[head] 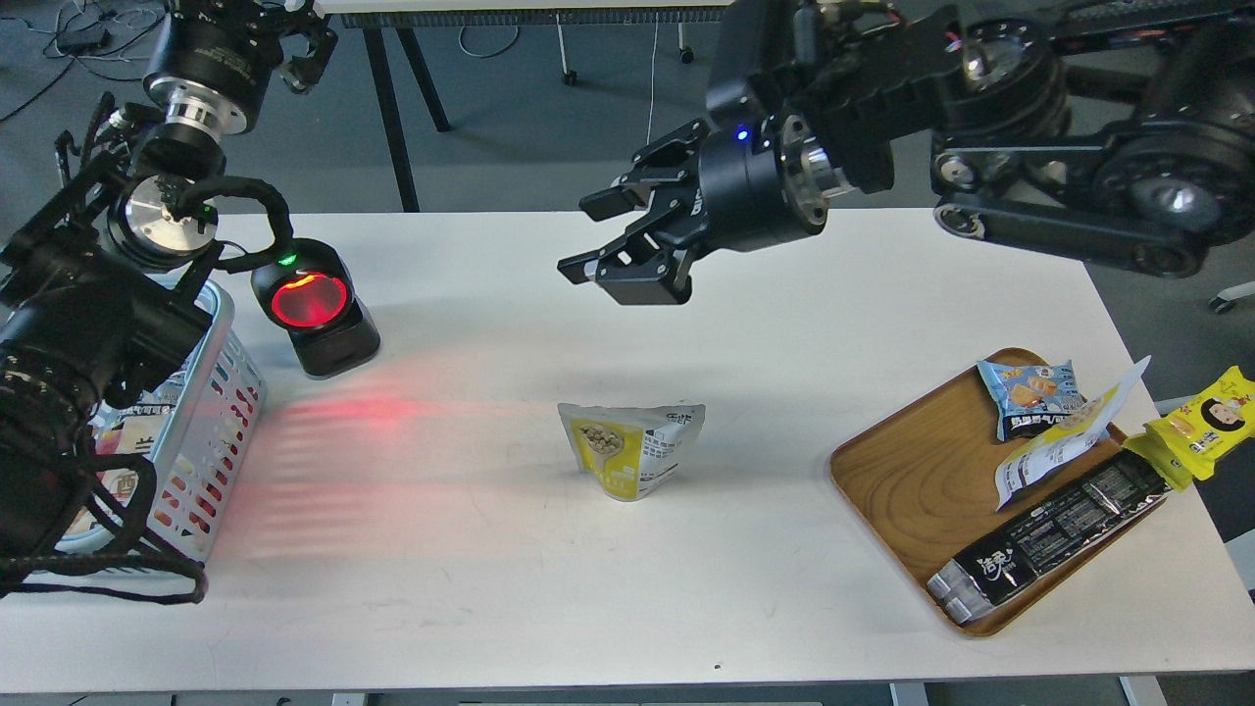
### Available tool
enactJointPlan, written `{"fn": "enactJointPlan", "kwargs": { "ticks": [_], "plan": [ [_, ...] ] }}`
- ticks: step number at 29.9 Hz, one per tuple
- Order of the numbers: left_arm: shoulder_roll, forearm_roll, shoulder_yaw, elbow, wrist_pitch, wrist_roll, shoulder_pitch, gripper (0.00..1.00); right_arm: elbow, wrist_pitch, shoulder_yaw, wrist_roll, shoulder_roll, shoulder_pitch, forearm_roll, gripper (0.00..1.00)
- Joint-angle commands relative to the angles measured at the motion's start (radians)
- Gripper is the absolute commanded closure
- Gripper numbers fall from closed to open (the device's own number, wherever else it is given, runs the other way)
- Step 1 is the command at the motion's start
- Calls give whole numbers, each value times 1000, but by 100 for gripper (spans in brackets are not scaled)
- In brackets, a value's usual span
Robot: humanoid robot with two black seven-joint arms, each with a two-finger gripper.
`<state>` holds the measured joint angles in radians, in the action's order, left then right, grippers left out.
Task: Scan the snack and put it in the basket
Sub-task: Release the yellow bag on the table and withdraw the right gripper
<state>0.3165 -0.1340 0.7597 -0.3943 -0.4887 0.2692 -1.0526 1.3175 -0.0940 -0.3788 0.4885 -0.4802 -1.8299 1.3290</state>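
R pincer [610,240] hangs w/ fingers apart, empty, above tabletop [627,588]. Snack [632,449] stands upright on tabletop, below pincer & clear of it. Basket [211,422] far off to its fingertip side, scanner [316,309] just beside basket. L pincer [306,54]: can't tell.

You see the small yellow and white-silver stand-up snack pouch [632,448] at the centre of the white table, upright, with round beans pictured on its yellow panel and dark print on its white panel. The pale blue-white slotted plastic basket [211,422] stands at the left table edge, partly hidden.
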Motion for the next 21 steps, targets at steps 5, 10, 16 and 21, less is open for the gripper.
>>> {"fn": "enactJointPlan", "kwargs": {
  "ticks": [5, 10, 16, 21],
  "plan": [
    [47, 4, -2, -14, 0, -191, -32, 4, 5, -35, 152, 0, -247, 136, -308, 6],
    [107, 135, -91, -124, 0, -192, -53, 5, 5, -30, 221, 0, -393, 262, -522, 6],
    [206, 443, -128, -331, 0, -192, -86, 5, -53, -24, 311, 0, -426, 421, -790, 6],
    [292, 651, -128, -521, 0, -196, -103, 4, -132, -29, 324, 0, -420, 498, -1123, 6]
  ]
}}
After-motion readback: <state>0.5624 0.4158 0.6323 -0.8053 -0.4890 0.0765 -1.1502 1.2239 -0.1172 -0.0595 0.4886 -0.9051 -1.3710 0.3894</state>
